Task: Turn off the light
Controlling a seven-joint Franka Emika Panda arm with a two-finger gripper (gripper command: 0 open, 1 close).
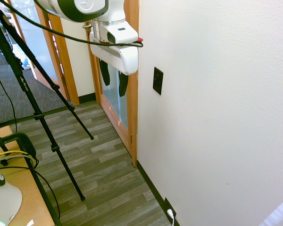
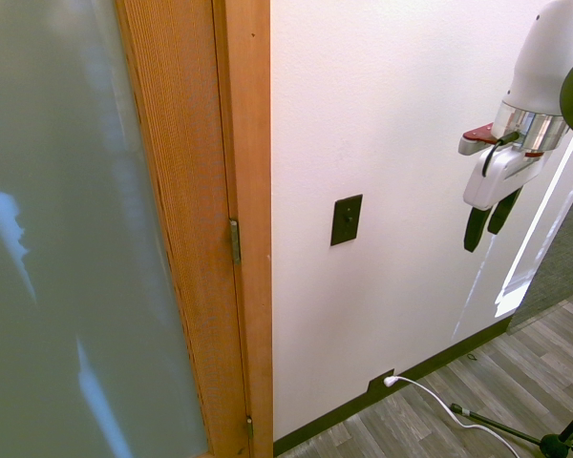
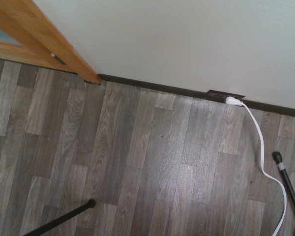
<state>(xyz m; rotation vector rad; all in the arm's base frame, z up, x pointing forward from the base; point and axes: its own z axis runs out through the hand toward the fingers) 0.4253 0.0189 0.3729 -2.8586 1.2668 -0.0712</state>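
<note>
The light switch (image 1: 157, 80) is a small black upright plate on the white wall, just beside the wooden door frame; it also shows in the second exterior view (image 2: 347, 219). No lamp is in view. My gripper (image 1: 114, 89) hangs in the air with its black fingers pointing down, at about the switch's height and well off the wall. It stands open with nothing between the fingers. In the second exterior view the gripper (image 2: 482, 239) is to the right of the switch, clearly apart from it. The wrist view shows floor and baseboard.
A wooden door frame (image 1: 133, 117) with frosted glass borders the wall. Low on the baseboard sits a black outlet plate (image 3: 226, 95) with a white plug (image 3: 233, 101), its cord trailing over the grey plank floor (image 3: 137, 162).
</note>
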